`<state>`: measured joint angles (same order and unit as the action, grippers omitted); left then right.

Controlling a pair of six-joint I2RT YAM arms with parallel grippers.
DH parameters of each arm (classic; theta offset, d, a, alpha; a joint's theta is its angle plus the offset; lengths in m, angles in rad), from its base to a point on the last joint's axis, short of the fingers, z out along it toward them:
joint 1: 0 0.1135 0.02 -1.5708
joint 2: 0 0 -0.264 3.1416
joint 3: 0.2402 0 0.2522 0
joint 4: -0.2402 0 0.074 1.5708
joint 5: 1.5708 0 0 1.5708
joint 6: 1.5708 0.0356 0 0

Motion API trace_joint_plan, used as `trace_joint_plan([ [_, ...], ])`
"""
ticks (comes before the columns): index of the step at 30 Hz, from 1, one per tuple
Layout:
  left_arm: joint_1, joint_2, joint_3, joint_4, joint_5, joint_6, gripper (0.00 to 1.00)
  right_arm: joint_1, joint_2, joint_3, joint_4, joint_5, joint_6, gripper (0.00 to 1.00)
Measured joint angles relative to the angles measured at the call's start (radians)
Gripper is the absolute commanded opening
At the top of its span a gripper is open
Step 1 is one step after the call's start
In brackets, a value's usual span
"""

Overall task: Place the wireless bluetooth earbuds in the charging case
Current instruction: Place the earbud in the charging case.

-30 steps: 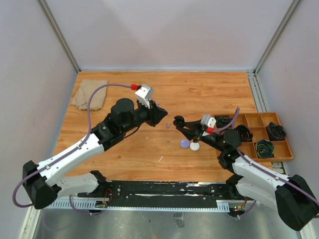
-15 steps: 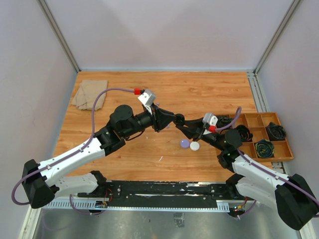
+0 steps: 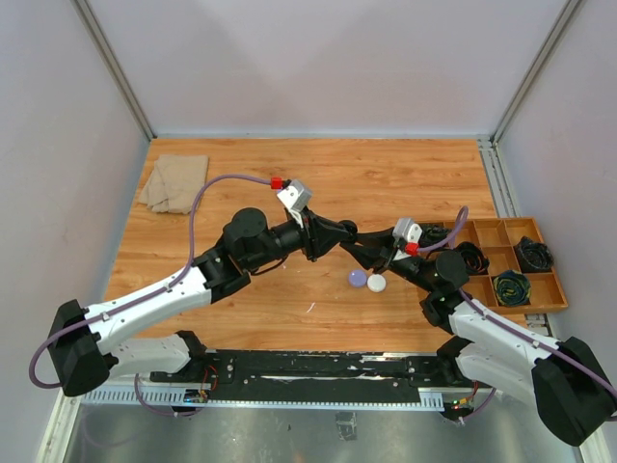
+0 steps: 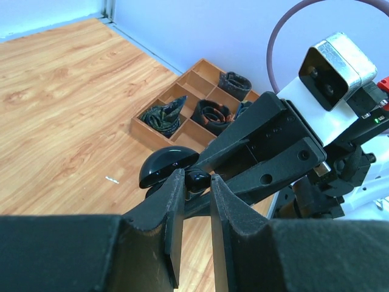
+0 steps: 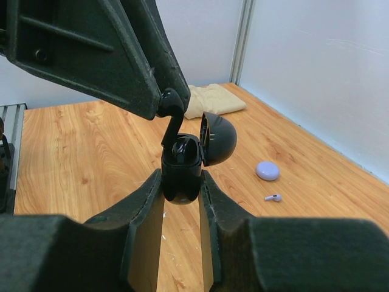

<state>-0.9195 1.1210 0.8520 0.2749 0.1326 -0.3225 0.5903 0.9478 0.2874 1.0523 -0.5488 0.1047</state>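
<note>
— Black earbud (image 5: 172,99) is pinched at its head in your left tool (image 4: 193,182), jaws clenched on it. A second back that arm was well off to the left; it has swung in and now meets your right tool (image 5: 181,182) over the middle of the tabletop (image 3: 386,174).

— And the case?

— Black charging case (image 5: 182,173) is clamped upright in your right tool, lid flipped open to the side, held up off the wood. The earbud's stem points down at the open mouth, just above or just touching it. So the approach is done and I'd judge only the seating is left: push down, then let go.

— Is the stem in its well yet?

— Cannot tell. The right wrist view shows the stem reaching the rim, but the inside is glossy black on black. Whether the other well already holds a bud, can't say either.

— Top view any help?

— No, both tools (image 3: 353,239) merge into one dark lump there. The left wrist view has its lower half blocked by your own fingers (image 4: 173,213).

— Anything else down there?

— Pale purple case (image 3: 358,278) and white case (image 3: 377,284) side by side on the wood, one loose earbud (image 5: 273,198) near them, white or pale purple, too small to call. Cloth (image 3: 174,181) at far left, cable tray (image 3: 489,232) at right.
</note>
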Motion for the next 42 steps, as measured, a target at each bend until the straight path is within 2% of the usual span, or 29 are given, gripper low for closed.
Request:
trace_joint_plan([
  [32,-0.001,-0.016,-0.077,0.106,-0.034,-0.011,0.25,0.0,-0.007,0.0,0.015,0.0,0.02,0.05],
  [42,-0.002,-0.011,-0.093,0.124,-0.026,-0.024,0.38,0.0,-0.016,0.0,0.021,0.004,0.025,0.06],
])
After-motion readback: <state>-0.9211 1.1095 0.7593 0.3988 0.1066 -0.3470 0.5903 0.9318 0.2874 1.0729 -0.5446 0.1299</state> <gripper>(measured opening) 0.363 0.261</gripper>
